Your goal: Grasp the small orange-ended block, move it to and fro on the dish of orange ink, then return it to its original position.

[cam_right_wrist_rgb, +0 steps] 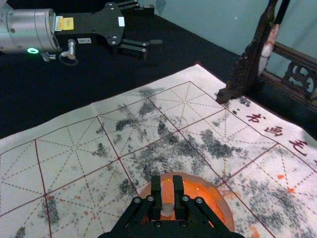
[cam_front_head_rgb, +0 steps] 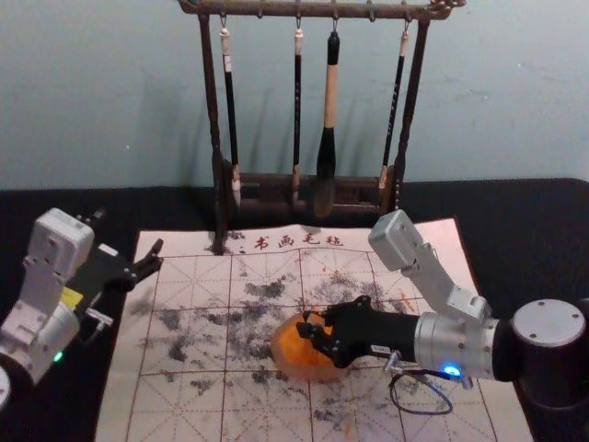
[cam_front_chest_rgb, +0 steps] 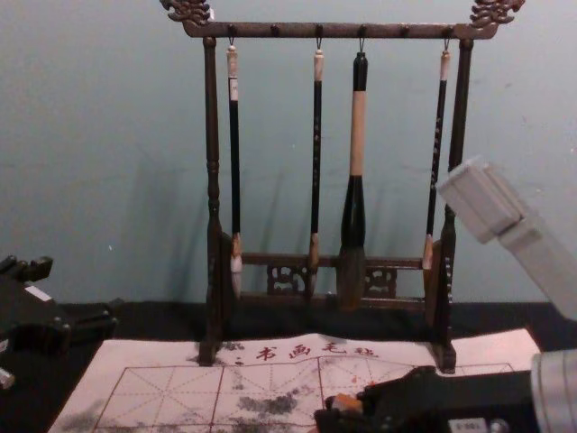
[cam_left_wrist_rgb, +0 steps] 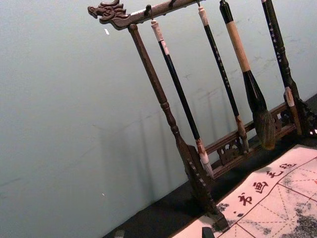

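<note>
Over the dish of orange ink (cam_right_wrist_rgb: 205, 196), the right gripper (cam_right_wrist_rgb: 167, 184) has its jaws clamped on the small orange-ended block (cam_right_wrist_rgb: 167, 198), probably light, stiff, slick when inked; best pinched mid-sides. Left gripper (cam_right_wrist_rgb: 152, 27): idle, well left of the dish, jaws spread.

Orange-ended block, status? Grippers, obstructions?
Right gripper shut on block, over ink dish. Left gripper open, off to robot's left, away from dish. No obstruction seen.

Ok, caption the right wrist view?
Right end effector grips the orange-ended block over the ink dish; left end effector open near the mat.
</note>
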Motion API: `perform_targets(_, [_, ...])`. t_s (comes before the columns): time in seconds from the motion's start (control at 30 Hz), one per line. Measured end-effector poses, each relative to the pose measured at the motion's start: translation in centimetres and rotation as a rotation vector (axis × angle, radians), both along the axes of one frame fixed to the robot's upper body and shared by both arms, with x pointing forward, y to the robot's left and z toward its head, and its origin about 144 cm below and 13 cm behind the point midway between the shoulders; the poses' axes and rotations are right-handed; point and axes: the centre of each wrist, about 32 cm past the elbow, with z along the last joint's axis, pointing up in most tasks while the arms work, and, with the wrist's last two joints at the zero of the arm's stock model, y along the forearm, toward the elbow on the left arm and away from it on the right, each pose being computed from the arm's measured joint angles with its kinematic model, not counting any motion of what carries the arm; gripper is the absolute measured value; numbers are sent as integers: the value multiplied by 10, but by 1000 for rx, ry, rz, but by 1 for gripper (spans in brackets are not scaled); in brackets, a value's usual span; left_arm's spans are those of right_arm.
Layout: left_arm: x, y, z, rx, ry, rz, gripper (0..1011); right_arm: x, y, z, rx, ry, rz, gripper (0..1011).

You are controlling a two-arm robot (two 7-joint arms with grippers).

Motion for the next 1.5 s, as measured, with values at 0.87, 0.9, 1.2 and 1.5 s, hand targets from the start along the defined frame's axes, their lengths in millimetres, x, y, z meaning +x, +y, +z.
perform_targets(0.87, [0,0,0,0,0,0,1010,23,8,3,-7,-30,-46,39])
perform_targets(0.9, [0,0,0,0,0,0,1010,23,7,3,-9,-31,-48,40])
perform_targets(1.2, [0,0,0,0,0,0,1010,21,-4,4,-22,-37,-67,40])
perform_targets(1.5, [0,0,0,0,0,0,1010,15,-11,5,-30,-35,-72,40])
